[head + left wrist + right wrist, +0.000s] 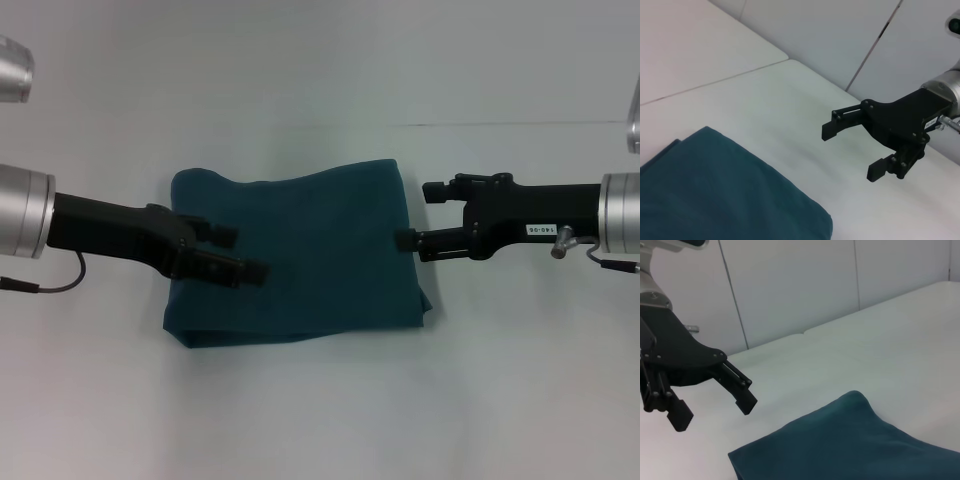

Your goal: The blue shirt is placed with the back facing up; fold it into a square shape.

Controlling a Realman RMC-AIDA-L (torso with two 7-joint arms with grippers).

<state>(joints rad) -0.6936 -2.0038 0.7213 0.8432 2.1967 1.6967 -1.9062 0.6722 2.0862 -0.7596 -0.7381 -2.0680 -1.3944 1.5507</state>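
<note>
The blue shirt [300, 255] lies folded into a rough square in the middle of the white table [320, 420], plain side up. My left gripper [240, 253] hovers over the shirt's left part, open, with nothing between its fingers. My right gripper [418, 215] sits at the shirt's right edge, also open and holding nothing. The left wrist view shows the shirt's corner [725, 195] and the right gripper [852, 151] open above bare table beside it. The right wrist view shows the shirt [850, 445] and the left gripper [715, 411] open above its edge.
A seam [500, 124] runs across the table behind the shirt. Silver arm parts [15, 68] show at the upper corners of the head view. Pale wall panels [790, 285] stand beyond the table.
</note>
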